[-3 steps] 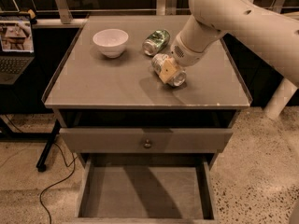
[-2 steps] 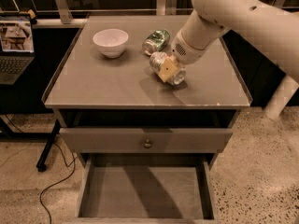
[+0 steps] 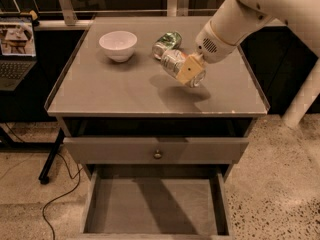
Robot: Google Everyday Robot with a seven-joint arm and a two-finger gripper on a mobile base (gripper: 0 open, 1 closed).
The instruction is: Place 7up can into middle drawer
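Observation:
The 7up can point(image 3: 173, 61), silver-white and wrinkly, is tilted on its side in my gripper point(image 3: 188, 71), which is shut on it. The can hangs a little above the cabinet top point(image 3: 110, 94), right of centre, and casts a shadow below. The white arm comes in from the upper right. The middle drawer point(image 3: 155, 209) is pulled open at the bottom of the view, with a bare flat grey bottom. It lies below and in front of the gripper.
A darker green can point(image 3: 167, 41) lies on its side just behind the held can. A white bowl point(image 3: 118, 45) stands at the back left. A shut drawer with a brass knob point(image 3: 157, 154) sits above the open one. A laptop point(image 3: 17, 51) is at the far left.
The gripper has lifted the 7up can off the cabinet top and carried it slightly up; a shadow now shows beneath it. The green can and bowl have not moved.

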